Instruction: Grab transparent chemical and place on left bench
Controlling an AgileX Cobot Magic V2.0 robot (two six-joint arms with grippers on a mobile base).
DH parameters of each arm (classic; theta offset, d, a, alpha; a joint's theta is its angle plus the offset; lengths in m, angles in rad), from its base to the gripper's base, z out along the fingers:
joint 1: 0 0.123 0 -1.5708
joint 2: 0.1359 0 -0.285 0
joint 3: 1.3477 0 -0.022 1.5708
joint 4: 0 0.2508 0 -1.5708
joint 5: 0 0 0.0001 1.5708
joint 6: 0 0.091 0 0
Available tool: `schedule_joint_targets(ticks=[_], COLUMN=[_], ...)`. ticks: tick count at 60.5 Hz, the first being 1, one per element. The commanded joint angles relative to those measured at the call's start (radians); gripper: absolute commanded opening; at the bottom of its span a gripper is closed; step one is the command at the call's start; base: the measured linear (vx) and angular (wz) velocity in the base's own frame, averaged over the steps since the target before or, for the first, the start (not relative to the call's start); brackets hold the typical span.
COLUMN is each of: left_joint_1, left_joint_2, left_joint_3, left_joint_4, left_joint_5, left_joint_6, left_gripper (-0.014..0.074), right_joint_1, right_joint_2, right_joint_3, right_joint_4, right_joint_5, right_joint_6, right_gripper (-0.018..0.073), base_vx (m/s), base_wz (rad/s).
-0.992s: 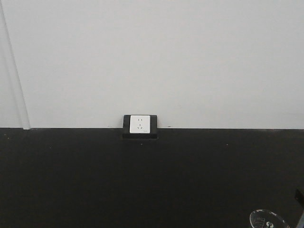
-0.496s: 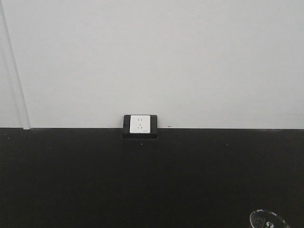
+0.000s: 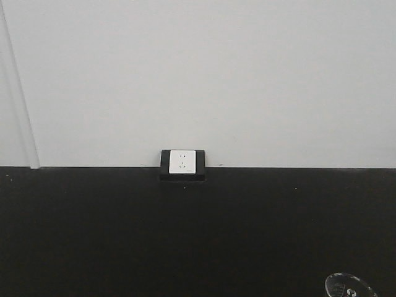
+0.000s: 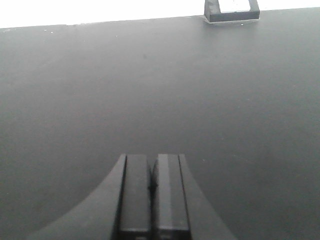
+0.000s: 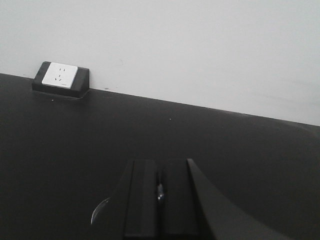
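Black tabletop (image 3: 124, 235) filled the lower half of the front view, and on it, against the white wall (image 3: 198, 74), sat only a small socket (image 3: 182, 162). The task's thing, the transparent chemical (image 3: 350, 286), was visible only as a clear glass rim at the bottom right edge of that view. How much liquid it held I could not tell. In the right wrist view a thin curved glass edge (image 5: 99, 212) appeared low on the left, just beside the claw. I judged it to be the same vessel.

The right claw (image 5: 159, 167) had its two fingers pressed together with nothing between them (a small bright glint lay in the seam, too small to name). It was beside the glass, not around it. The left claw (image 4: 153, 165) was also closed tight and empty, low over bare tabletop, with the socket far ahead.

In my judgement the task was at its end. The vessel had already been placed and let go and appeared to stand on the tabletop at the right. Opening the fingers, grasping the vessel, carrying it and placing it on the left bench were all done. That bench was the black tabletop in view.
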Motion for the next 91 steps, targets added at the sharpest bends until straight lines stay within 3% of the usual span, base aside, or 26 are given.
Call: schedule_joint_targets(ticks=[1, 37, 91], left_joint_1=[-0.002, -0.002, -0.002], left_joint_2=[-0.019, -0.019, -0.019], left_joint_3=[0.016, 0.016, 0.016], left_joint_4=[-0.001, -0.001, -0.001], left_joint_5=[-0.078, -0.078, -0.078], left_joint_6=[-0.008, -0.008, -0.008], left_gripper=[-0.0003, -0.0003, -0.0003], right_joint_1=[-0.001, -0.001, -0.001], right_joint_2=[-0.002, -0.001, -0.001], right_joint_3=[-0.029, -0.029, -0.029], right_joint_4=[-0.01, -0.01, -0.01], right_joint_5=[-0.074, -0.074, -0.062], right_joint_6=[-0.004, -0.003, -0.003], right_gripper=[-0.0004, -0.0004, -0.0004], base_vx=[0.0, -0.09, -0.31], base_wz=[0.0, -0.03, 0.02])
